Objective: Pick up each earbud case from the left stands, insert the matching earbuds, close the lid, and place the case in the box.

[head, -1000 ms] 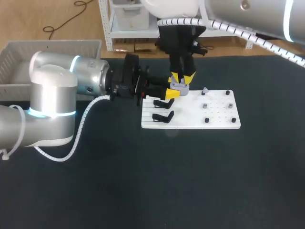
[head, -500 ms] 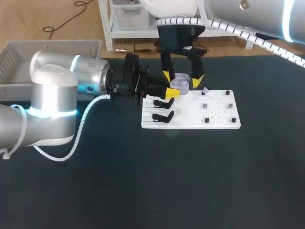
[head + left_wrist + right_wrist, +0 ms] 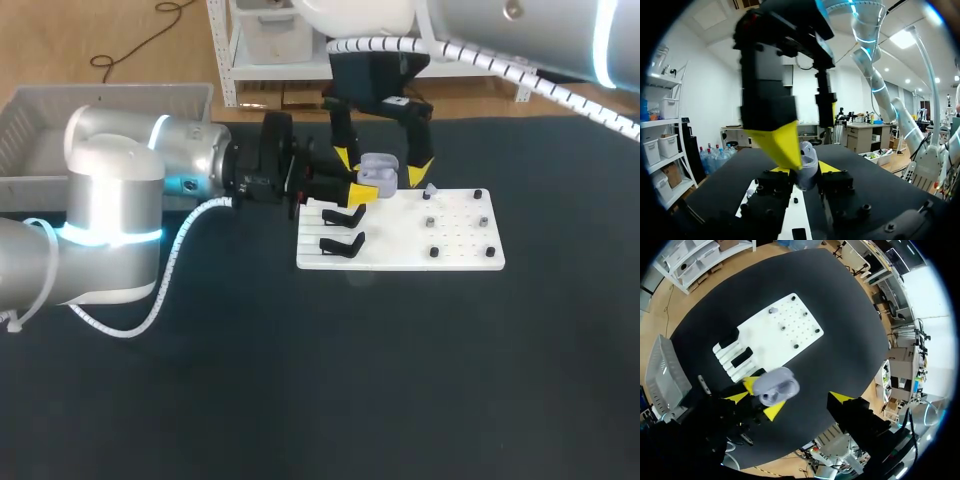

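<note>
In the upper middle of the head view, the left arm's fingers [image 3: 360, 194] are clamped on the small light grey earbud case [image 3: 376, 172], with one yellow tip on each side. They hold it just above the left end of the flat white plastic board [image 3: 455, 256], which lies on the black desk [image 3: 400, 390]. The lid of the case stands open. The right arm's fingers [image 3: 418, 172] are spread wide apart, one on each side of the case, and they do not touch it. One second ago these fingers were close together at the case. Half a second ago they were already apart, and now they stand at about the same height. The left arm and the case keep the same place as before. Two black stands [image 3: 342, 244] sit on the left part of the board. In the left wrist view the case [image 3: 807, 167] sits between the left tips, and one right finger is close beside it. The pale plastic box [image 3: 40, 110] is at the upper left, well apart from the board.
</note>
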Robot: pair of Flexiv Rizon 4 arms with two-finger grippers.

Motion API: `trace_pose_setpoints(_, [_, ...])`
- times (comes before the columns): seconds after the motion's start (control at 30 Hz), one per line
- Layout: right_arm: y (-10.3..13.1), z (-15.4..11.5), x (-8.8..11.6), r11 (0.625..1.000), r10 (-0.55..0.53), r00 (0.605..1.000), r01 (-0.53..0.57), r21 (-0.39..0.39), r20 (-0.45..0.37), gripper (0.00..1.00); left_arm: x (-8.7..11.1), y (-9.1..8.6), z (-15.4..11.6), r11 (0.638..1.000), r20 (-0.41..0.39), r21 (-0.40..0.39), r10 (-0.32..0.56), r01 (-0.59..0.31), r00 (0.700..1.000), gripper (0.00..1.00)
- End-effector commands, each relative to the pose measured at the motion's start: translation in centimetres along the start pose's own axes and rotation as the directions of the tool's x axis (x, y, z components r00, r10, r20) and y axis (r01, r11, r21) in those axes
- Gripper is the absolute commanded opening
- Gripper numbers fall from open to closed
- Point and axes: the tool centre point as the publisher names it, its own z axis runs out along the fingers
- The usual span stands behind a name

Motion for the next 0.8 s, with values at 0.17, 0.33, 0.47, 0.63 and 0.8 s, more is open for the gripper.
trace_pose_setpoints(0.17, [-0.9, -1.2, -0.2, 0.997, -0.031, 0.999, 0.029, -0.075, -0.02, 1.0, -0.1, -0.3, -0.1, 1.0, -0.004, -0.005, 0.0, 0.0, 1.0, 0.0])
trace_pose_setpoints(0.33, [-1.5, -2.4, 0.3, 0.99, -0.057, 0.998, 0.052, -0.129, -0.033, 1.0, -0.1, -0.3, -0.1, 1.0, -0.004, -0.005, 0.0, 0.0, 1.0, 0.0])
trace_pose_setpoints(0.47, [-2.4, -3.5, 0.4, 0.983, -0.062, 0.997, 0.056, -0.174, -0.035, 1.0, -0.1, -0.3, -0.1, 1.0, -0.004, -0.005, 0.0, 0.0, 1.0, 0.0])
trace_pose_setpoints(0.63, [-3.7, -4.2, -0.1, 0.973, -0.083, 0.996, 0.086, -0.214, 0.021, 1.0, -0.1, -0.3, -0.1, 1.0, -0.004, -0.005, 0.0, 0.0, 1.0, 0.0])
trace_pose_setpoints(0.8, [-5.9, -4.8, -2.3, 0.951, -0.153, 0.987, 0.16, -0.265, 0.046, 1.0, -0.1, -0.3, -0.1, 1.0, -0.004, -0.005, 0.0, 0.0, 1.0, 0.0])
